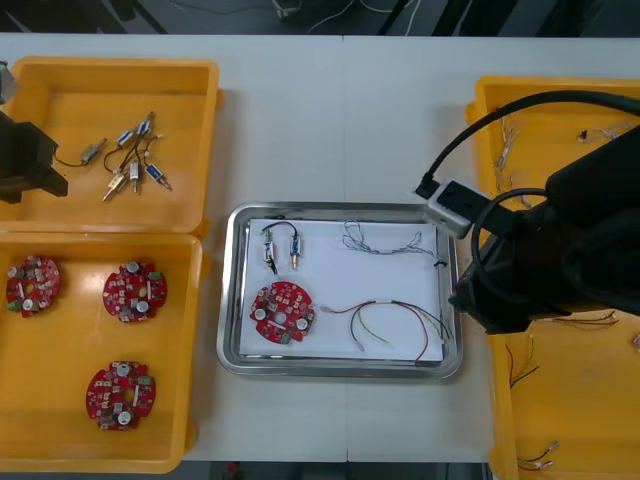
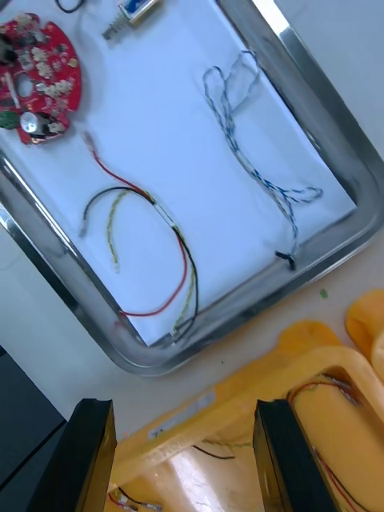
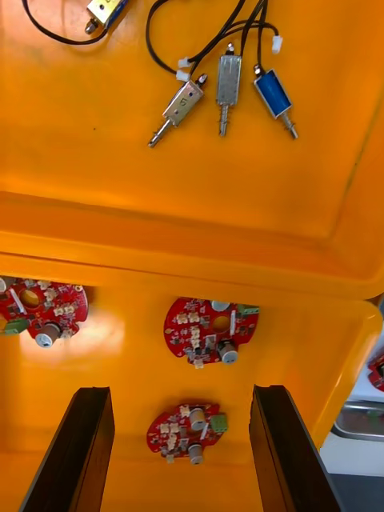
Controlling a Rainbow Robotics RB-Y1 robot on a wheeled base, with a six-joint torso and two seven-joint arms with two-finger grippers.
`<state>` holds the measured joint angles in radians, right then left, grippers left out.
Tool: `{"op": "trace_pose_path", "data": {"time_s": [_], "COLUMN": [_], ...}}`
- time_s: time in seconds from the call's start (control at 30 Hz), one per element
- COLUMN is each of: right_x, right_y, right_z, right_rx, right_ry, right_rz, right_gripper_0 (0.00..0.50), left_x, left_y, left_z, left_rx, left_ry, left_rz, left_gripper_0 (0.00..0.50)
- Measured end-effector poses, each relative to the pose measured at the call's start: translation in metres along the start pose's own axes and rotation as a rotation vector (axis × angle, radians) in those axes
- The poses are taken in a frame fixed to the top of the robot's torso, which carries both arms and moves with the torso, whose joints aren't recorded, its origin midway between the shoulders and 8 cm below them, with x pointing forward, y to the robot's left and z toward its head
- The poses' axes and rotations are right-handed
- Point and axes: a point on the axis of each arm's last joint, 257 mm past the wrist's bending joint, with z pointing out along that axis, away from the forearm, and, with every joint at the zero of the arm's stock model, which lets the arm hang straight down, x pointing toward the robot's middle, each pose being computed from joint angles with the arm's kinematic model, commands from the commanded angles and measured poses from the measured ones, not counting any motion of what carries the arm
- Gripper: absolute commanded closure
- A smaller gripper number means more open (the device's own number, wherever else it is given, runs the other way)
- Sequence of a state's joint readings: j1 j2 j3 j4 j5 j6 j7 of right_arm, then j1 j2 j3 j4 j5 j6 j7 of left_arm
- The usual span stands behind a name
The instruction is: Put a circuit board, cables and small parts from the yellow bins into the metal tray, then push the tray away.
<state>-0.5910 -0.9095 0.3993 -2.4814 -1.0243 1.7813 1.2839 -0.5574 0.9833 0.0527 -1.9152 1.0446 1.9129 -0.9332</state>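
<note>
The tray [image 1: 227, 300], shiny rounded steel lined white, sits mid-bench. In it we see a round red board [image 1: 281, 313] at the near left corner, two small metal parts [image 1: 282, 247] with black leads far left, a twisted blue-white cable [image 1: 385, 243] far right, and a looped red-yellow cable [image 1: 395, 325] near right. Our right tool [image 2: 184, 412] hangs spread over the rim of a right bin [image 2: 240, 392] beside the tray; our left tool [image 3: 180, 400], spread, hangs over the left bins [image 3: 192, 240].

The bulky black right arm [image 1: 560, 250] hung at the right, its two-finger right gripper [image 2: 184, 408] spread wide. The black left arm [image 1: 25, 160] sat far left, its left gripper [image 3: 180, 392] likewise spread.
</note>
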Motion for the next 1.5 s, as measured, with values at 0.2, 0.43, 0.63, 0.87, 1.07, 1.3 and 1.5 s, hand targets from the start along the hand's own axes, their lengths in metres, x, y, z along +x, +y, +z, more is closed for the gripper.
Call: {"op": "trace_pose_path", "data": {"time_s": [0.2, 0.43, 0.63, 0.87, 1.07, 1.3, 1.5], "right_x": [-0.019, -0.035, -0.041, -0.039, -0.028, -0.013, -0.002], "right_y": [0.039, 0.081, 0.103, 0.121, 0.135, 0.143, 0.141], "right_z": [0.022, 0.054, 0.075, 0.102, 0.125, 0.147, 0.165], "right_rx": [-0.024, -0.064, -0.072, -0.076, -0.067, -0.038, 0.002], "right_ry": [0.002, 0.026, 0.034, 0.046, 0.079, 0.106, 0.131], "right_rz": [-0.130, -0.214, -0.373, -0.452, -0.491, -0.545, -0.577], "right_gripper_0": [0.000, 0.000, 0.000, 0.000, 0.000, 0.000, 0.000], "left_x": [0.017, 0.035, 0.041, 0.038, 0.038, 0.038, 0.040], "left_y": [0.010, 0.024, 0.034, 0.029, 0.021, 0.019, 0.020], "left_z": [0.001, 0.000, 0.000, 0.007, 0.013, 0.014, 0.016], "left_rx": [-0.004, -0.014, -0.025, -0.016, 0.004, 0.001, -0.003], "left_ry": [-0.007, -0.021, -0.039, -0.075, -0.084, -0.097, -0.092], "left_rz": [0.023, 0.012, -0.010, 0.026, 0.066, 0.064, 0.062], "left_gripper_0": [0.000, 0.000, 0.000, 0.000, 0.000, 0.000, 0.000]}}
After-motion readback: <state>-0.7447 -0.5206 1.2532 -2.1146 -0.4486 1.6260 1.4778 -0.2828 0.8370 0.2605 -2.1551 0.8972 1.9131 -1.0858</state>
